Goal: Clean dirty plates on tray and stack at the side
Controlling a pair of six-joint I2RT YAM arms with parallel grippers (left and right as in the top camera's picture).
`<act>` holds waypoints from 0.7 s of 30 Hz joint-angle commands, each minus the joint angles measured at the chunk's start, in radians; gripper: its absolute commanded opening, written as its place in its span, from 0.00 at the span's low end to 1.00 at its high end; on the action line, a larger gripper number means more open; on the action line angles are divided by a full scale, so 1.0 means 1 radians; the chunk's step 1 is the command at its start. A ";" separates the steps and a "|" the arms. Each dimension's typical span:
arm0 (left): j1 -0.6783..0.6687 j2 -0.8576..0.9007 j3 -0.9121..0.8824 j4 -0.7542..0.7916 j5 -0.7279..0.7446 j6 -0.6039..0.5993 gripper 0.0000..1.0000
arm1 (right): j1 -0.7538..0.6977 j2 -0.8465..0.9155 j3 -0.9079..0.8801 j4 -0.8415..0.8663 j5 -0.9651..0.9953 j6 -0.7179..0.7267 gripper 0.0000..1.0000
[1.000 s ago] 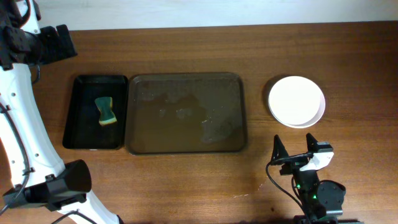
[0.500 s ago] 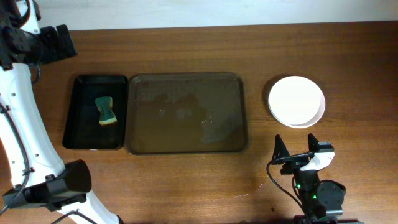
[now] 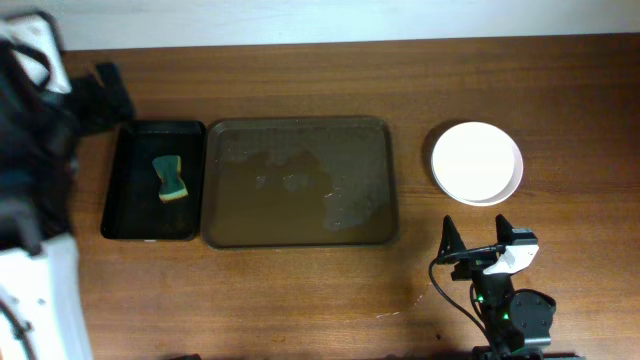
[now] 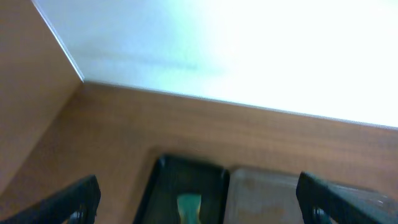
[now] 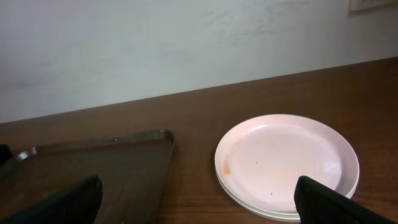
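At 3 o'clock of the dark brown rectangular tray (image 3: 300, 180) | stack of round white shallow plates (image 3: 477, 163) sits off-tray | likely stiff, light, slick (faint specks show on top); take the 6 o'clock rim | left gripper (image 4: 198, 186) and right gripper (image 3: 475, 235) both spread, empty

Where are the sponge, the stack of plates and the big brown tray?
sponge (image 3: 170, 178), overhead view, its middle.
stack of plates (image 3: 477, 162), overhead view, centre of top plate.
big brown tray (image 3: 290, 210), overhead view, bare floor.
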 commanded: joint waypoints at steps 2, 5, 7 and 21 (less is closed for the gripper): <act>-0.005 -0.290 -0.643 0.378 0.016 0.024 0.99 | 0.008 -0.010 -0.006 -0.004 0.009 0.006 0.98; -0.005 -0.506 -1.063 0.612 0.023 0.024 0.99 | 0.008 -0.010 -0.006 -0.004 0.009 0.006 0.98; -0.005 -0.608 -1.268 0.723 0.023 0.023 0.99 | 0.008 -0.010 -0.006 -0.004 0.009 0.006 0.98; -0.010 -1.157 -1.757 0.839 0.040 0.023 0.99 | 0.008 -0.010 -0.006 -0.004 0.009 0.006 0.98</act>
